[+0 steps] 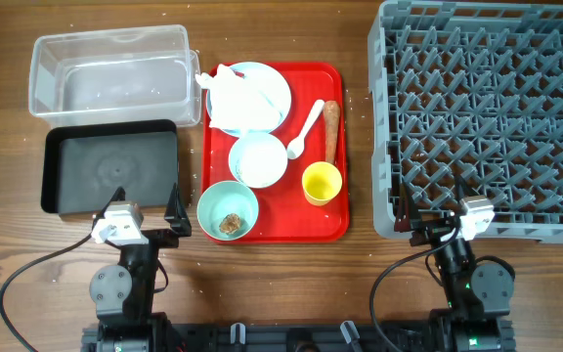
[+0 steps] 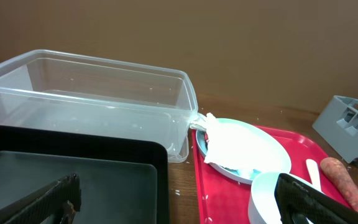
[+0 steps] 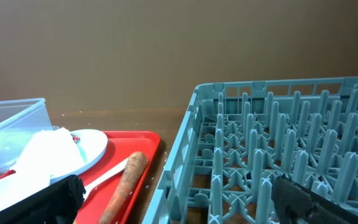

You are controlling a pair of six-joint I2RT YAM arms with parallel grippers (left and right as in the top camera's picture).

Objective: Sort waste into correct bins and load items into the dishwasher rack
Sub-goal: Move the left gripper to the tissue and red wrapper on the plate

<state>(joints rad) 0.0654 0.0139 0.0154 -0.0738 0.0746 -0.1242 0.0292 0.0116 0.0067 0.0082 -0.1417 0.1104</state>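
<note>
**Overhead and wrist views, both arms at the near table edge.** The grey dishwasher rack [image 1: 487, 108] fills the far right, with nothing loaded in it. The red tray [image 1: 335, 223] lies at centre. To its left are the clear bin [image 1: 110, 41], far, and the black bin [image 1: 115, 171], near.

The tray carries, from largest to smallest:
- a pale blue plate [image 1: 274, 83] under a crumpled white napkin [image 1: 231, 98] at the far left
- a teal bowl [image 1: 228, 208] holding a brown scrap at the near left
- a white bowl [image 1: 260, 159] between these two
- a yellow cup [image 1: 322, 183] at the near right
- a carrot [image 1: 331, 132] along the right side
- a white spoon [image 1: 306, 129] just left of the carrot

Both arms are folded low over their bases, with the wrists aimed toward the far side. The left gripper [image 1: 147, 207] sits at the near edge of the black bin, its jaws spread wide and holding nothing. The right gripper [image 1: 430, 203] sits at the near-left corner of the rack, its jaws likewise parted and empty.
</note>
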